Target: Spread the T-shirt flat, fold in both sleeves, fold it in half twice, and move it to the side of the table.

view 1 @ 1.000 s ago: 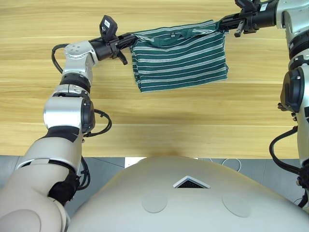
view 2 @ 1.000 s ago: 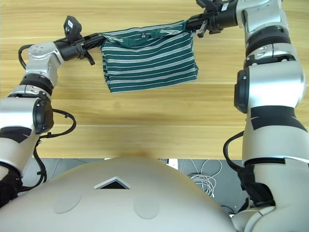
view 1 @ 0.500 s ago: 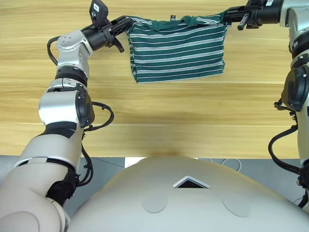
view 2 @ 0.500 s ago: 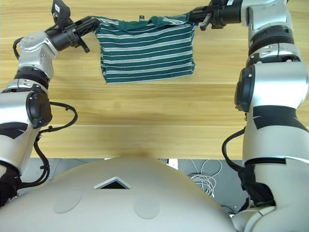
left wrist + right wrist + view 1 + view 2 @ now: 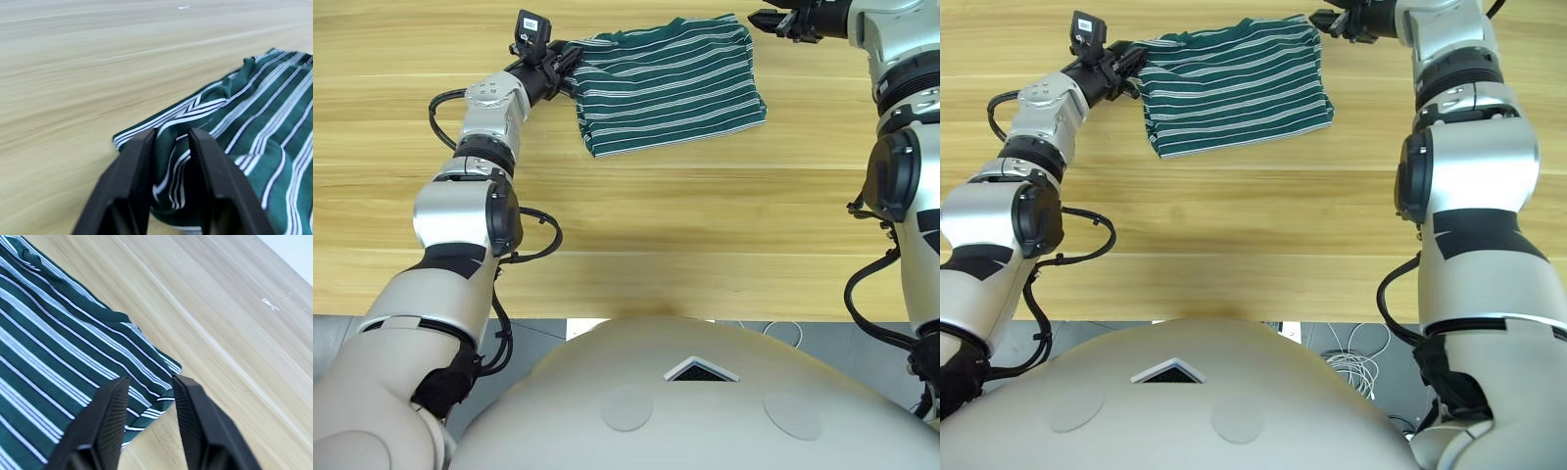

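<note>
Both eye views look steeply down from the head, the shirt [image 5: 671, 83] far ahead on the table [image 5: 636, 225]. The left wrist view looks closely along its fingers [image 5: 129, 181] at one shirt corner, the right wrist view along its fingers [image 5: 105, 426] at another. All share the shirt.

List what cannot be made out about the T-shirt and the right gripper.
- T-shirt sleeves: eye views, hidden among the folded layers.
- Right gripper: eye views, partly cut by the top edge.
- Most of the shirt: both wrist views, cut by the frame edges.
</note>
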Robot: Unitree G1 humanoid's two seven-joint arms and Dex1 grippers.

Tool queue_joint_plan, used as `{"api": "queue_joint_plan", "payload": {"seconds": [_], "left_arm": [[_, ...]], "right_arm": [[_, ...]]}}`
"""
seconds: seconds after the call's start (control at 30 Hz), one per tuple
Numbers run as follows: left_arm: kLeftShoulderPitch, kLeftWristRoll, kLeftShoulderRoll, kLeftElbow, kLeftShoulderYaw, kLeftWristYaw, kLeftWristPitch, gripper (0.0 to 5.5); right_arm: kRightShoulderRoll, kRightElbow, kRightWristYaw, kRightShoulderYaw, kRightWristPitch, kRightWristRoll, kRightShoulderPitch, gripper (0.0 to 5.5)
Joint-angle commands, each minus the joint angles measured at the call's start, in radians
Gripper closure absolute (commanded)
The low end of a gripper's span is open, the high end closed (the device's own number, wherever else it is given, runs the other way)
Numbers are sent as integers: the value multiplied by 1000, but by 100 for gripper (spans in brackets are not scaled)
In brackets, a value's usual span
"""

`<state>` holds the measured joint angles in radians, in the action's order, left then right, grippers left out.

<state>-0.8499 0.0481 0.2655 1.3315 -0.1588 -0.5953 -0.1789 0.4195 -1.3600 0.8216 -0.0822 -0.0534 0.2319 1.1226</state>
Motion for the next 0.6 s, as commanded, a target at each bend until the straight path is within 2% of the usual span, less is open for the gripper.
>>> {"api": "queue_joint_plan", "payload": {"seconds": [0.03,0.17,0.23,0.3,0.43,0.6], "left_arm": [[-40,10,5,5,-36,65,-5,358],[-71,78,49,-3,-136,164,-70,338],[-75,92,75,-5,-170,219,-99,338],[-55,60,89,-9,-155,251,-143,338],[39,21,65,-57,-102,193,-298,338],[239,74,1,-202,-93,72,-446,338]], "right_arm": [[-6,-4,-58,20,-26,0,-24,294],[-23,9,-14,12,-117,3,-57,229],[-66,23,28,2,-172,0,-90,229],[-122,41,31,-36,-225,23,-148,229],[-239,77,29,-110,-250,54,-265,229],[-382,158,-46,-143,-206,41,-352,229]]}}
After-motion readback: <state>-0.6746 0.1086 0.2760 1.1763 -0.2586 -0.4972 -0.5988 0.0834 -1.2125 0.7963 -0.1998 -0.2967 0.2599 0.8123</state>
